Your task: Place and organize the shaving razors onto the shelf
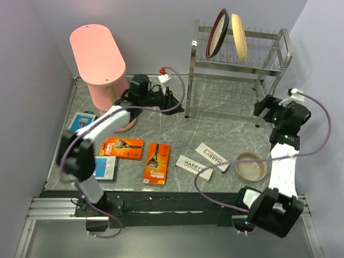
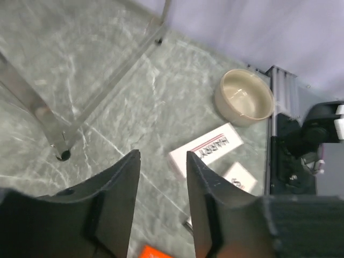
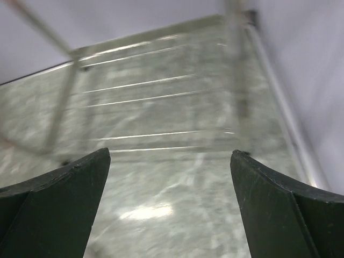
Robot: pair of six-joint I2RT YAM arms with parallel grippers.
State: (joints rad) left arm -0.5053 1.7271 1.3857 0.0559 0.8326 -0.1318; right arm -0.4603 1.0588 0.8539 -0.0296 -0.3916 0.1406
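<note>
Six razor packs lie flat on the marble table. Two orange cards [image 1: 124, 148] [image 1: 156, 163] are front left. One blue-and-white card [image 1: 80, 121] lies by the shelf foot, the other [image 1: 105, 167] near the front edge. Two white HARRY'S boxes [image 1: 194, 166] [image 1: 212, 156] lie front centre; both show in the left wrist view [image 2: 207, 148] [image 2: 240, 177]. The pink oval-topped shelf [image 1: 97, 54] stands back left. My left gripper [image 1: 173, 101] [image 2: 162, 161] is open and empty, raised between the shelf and the rack. My right gripper [image 1: 262, 107] [image 3: 169, 161] is open wide and empty by the rack's right leg.
A steel wire dish rack [image 1: 236, 64] with two plates stands at the back; its leg [image 2: 59, 150] shows in the left wrist view. A beige bowl [image 1: 251, 165] [image 2: 244, 97] sits front right. Walls close the left, back and right sides.
</note>
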